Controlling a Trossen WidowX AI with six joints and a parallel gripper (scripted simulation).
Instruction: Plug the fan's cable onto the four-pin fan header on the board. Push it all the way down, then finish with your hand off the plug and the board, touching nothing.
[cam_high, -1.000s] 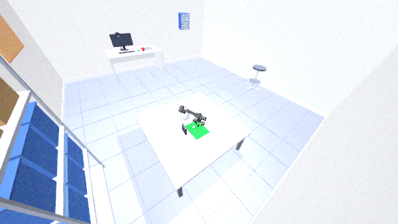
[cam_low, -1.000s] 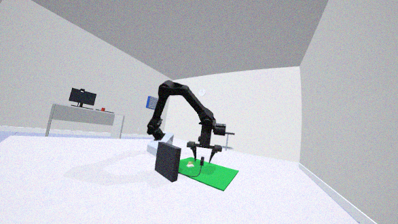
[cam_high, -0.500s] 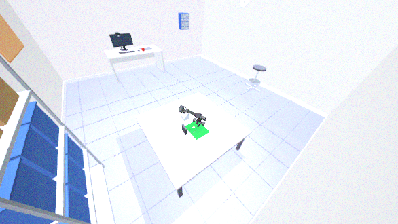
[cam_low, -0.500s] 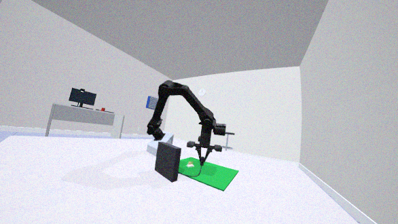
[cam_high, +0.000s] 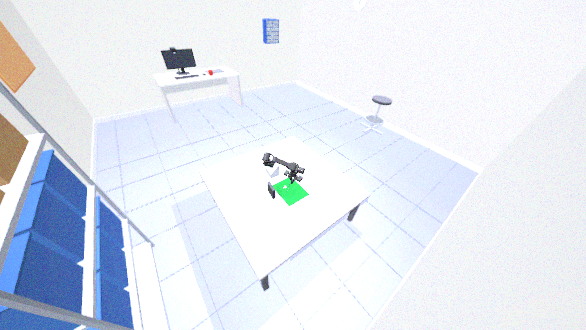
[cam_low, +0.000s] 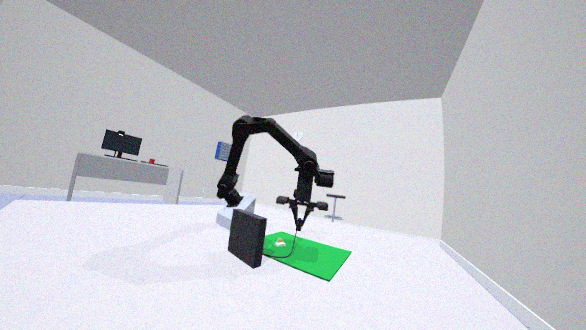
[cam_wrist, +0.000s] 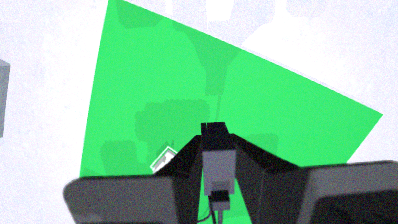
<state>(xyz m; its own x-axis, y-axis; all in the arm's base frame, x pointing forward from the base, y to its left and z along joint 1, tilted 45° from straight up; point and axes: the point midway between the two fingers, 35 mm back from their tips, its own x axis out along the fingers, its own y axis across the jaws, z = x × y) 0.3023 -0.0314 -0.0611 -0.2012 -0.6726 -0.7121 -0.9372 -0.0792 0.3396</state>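
Observation:
My gripper (cam_high: 292, 181) (cam_low: 299, 227) (cam_wrist: 214, 140) is shut on the fan plug (cam_wrist: 219, 172), a small block with a black end and a grey body. In the exterior view the fingers mostly hide the plug. A thin dark cable (cam_low: 293, 247) (cam_wrist: 202, 219) runs from below the fingertips, bends over the board and leads towards the dark upright fan (cam_high: 271, 190) (cam_low: 245, 240). The white four-pin header (cam_high: 285, 187) (cam_low: 280, 243) (cam_wrist: 164, 159) sits on the green board (cam_high: 292, 197) (cam_low: 325, 260) (cam_wrist: 150, 65), left of the plug in the wrist view; the left finger partly covers it.
The fan stands at the board's left edge in the exterior view. The arm's pale base block (cam_high: 272, 171) (cam_low: 227, 216) is behind it; a grey block (cam_wrist: 2, 100) shows at the wrist view's left edge. All this is on a white table (cam_high: 260, 225) (cam_low: 165, 300).

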